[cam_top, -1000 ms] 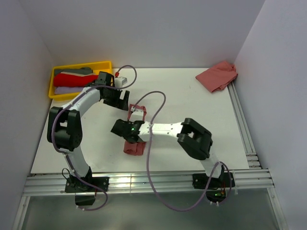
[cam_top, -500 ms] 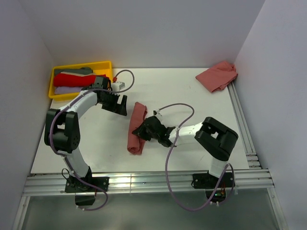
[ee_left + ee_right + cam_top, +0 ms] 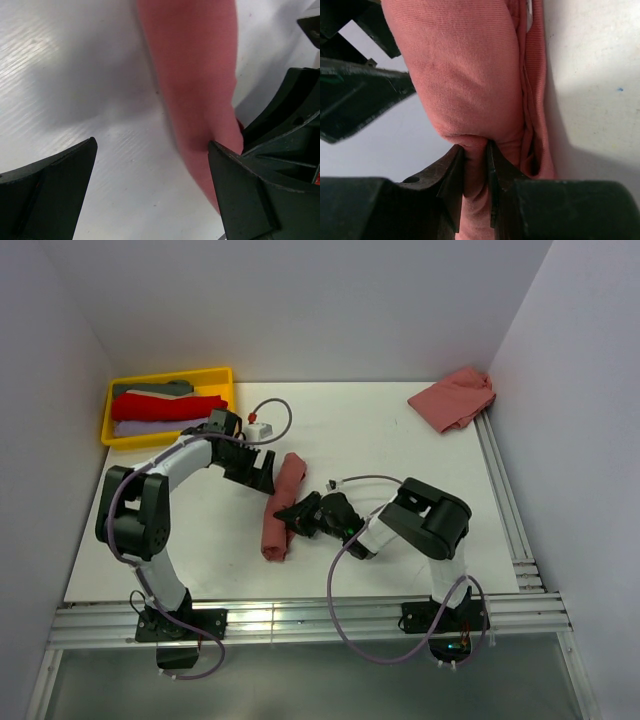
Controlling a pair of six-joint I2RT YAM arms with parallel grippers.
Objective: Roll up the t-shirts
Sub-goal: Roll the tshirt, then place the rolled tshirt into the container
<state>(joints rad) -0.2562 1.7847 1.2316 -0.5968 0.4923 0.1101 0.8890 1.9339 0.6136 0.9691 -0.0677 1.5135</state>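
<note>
- Top external view: the left gripper (image 3: 260, 476) is standing wide open just beside the upper end of the rolled t-shirt (image 3: 277, 510). The right gripper (image 3: 288, 514) is reaching in from the right and pinching the roll near its middle.
- The roll is lying as a long salmon-red tube, slanting from upper right to lower left near the middle of the table (image 3: 400, 445). A second t-shirt (image 3: 455, 398) is lying crumpled in the far right corner, well apart. A yellow tray (image 3: 170, 373) is sitting at the far left corner, leaving bare surface right of the roll.
- Left wrist view: the two fingers (image 3: 50, 195) are spreading wide with part of the roll and bare table between them. The roll (image 3: 195, 75) is running past the right finger, its cloth touching that finger's inner edge.
- Right wrist view: the jaws are closing almost together on a thin fold of cloth at the roll's (image 3: 465, 75) near side, fingertips (image 3: 451, 182) pressing into it. The cloth is bulging smooth above the pinch, with loose layers trailing along its right edge.
</note>
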